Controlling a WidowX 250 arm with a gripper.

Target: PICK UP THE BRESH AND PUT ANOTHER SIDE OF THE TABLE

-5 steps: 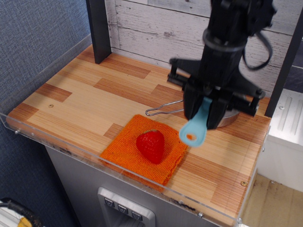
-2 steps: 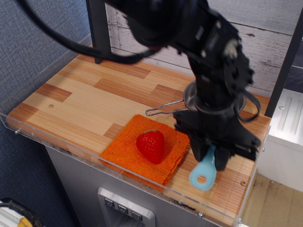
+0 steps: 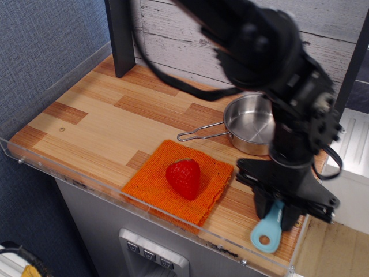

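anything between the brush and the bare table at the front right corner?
Nothing visible. The gripper holds the brush low over bare table by the front right corner; the orange cloth and pan sit clear of it.

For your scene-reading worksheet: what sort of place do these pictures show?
Probably a robot test bench set up like a toy kitchen: a wooden table with a clear rim, a small steel pan, and a strawberry on an orange cloth.

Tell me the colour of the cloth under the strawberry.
Orange; the cloth shows clearly in the observation.image view, the only one, with the red strawberry lying on it.
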